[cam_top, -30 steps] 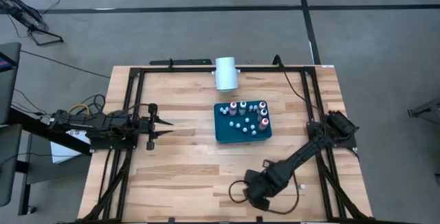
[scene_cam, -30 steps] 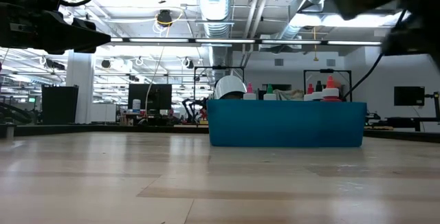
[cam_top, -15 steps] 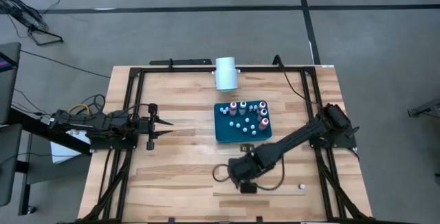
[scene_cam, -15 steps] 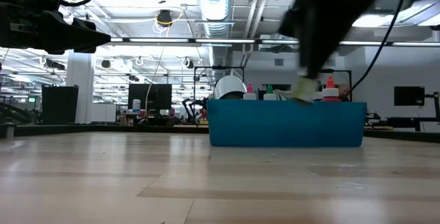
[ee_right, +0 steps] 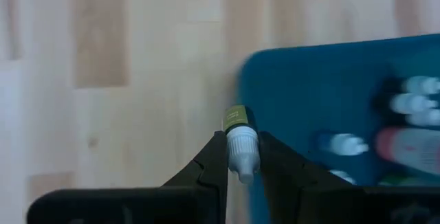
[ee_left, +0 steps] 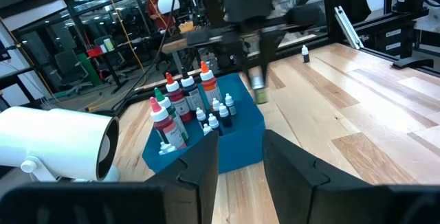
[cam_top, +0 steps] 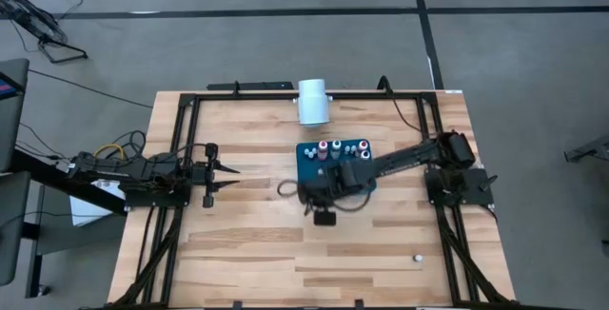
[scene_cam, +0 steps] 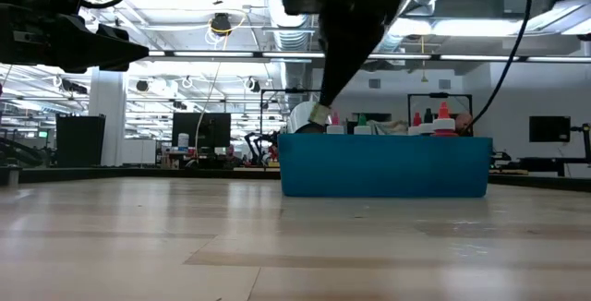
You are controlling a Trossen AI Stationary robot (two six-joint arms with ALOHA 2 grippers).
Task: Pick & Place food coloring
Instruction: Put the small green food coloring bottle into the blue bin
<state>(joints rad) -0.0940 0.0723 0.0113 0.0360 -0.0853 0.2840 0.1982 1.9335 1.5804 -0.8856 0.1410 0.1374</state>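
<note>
Right wrist view shows the right gripper (ee_right: pixel 237 157) clamped on a small food coloring bottle (ee_right: pixel 238 140), long axis seemingly pointing forward, just beside the teal tray (ee_right: pixel 330 100) edge; left gripper (cam_top: pixel 221 178) waits, fingers slightly apart.

Both arms are dark, nearly black, built of jointed segments ending in a two-fingered tool. On the left arm, at the counter's (cam_top: pixel 247 243) left edge, yellow and orange cables show, and its left tool (cam_top: pixel 226 178) carries two slim pointed fingers. A thin black cable loops beside the right arm's wrist, whose right tool (ee_right: pixel 239 157) has slim, tapered fingers.
</note>
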